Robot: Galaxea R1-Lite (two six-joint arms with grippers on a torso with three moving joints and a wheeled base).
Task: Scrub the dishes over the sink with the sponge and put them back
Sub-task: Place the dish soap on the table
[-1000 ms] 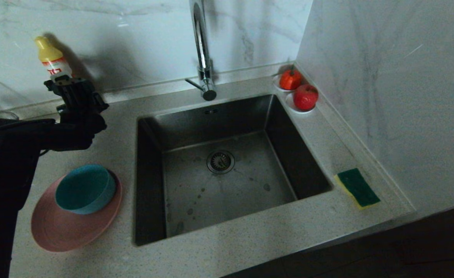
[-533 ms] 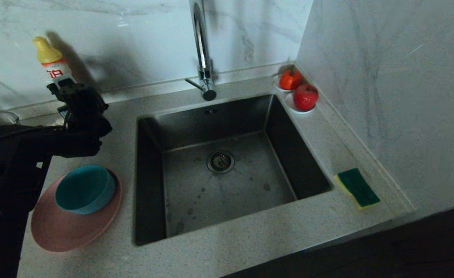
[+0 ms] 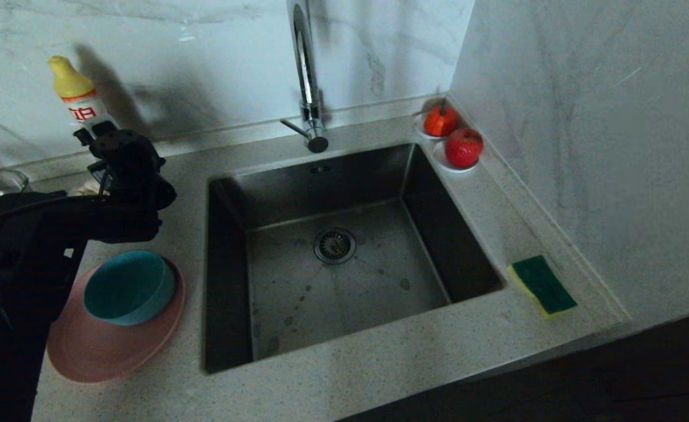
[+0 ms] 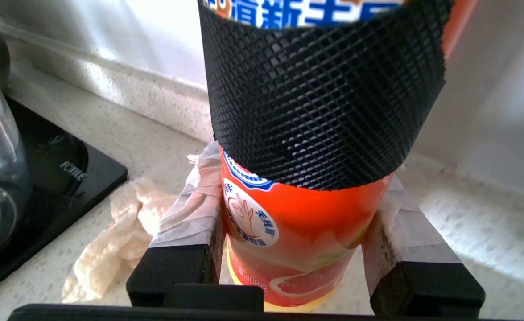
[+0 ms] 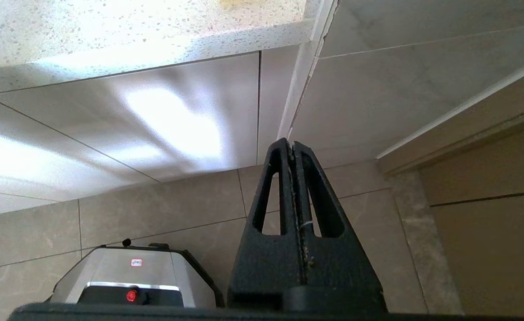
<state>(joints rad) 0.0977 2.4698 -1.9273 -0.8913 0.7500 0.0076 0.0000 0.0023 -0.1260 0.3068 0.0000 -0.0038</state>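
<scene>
Nearing the counter's front edge, the pink plate (image 3: pixel 95 351) lies flat with the teal bowl (image 3: pixel 128 286) sitting on it, neither dish handled. Just right of them the sink (image 3: pixel 227 269) stands bare, and the sponge (image 3: pixel 542 285) rests green face up on the counter right of the basin, well apart from both dishes. Behind the dishes, the left gripper (image 4: pixel 304 223) is half closed with its padded fingers (image 4: pixel 186 218) clamped on a detergent bottle (image 4: pixel 288 232) with a black mesh sleeve. Over the last second the bottle has barely moved, its base now close above the counter; it is still held in the gripper, so scrubbing has yet to begin. A crumpled cloth (image 4: pixel 110 240) lies beside it. The right gripper (image 5: pixel 294 154), fully closed and empty, hangs parked below the counter.
</scene>
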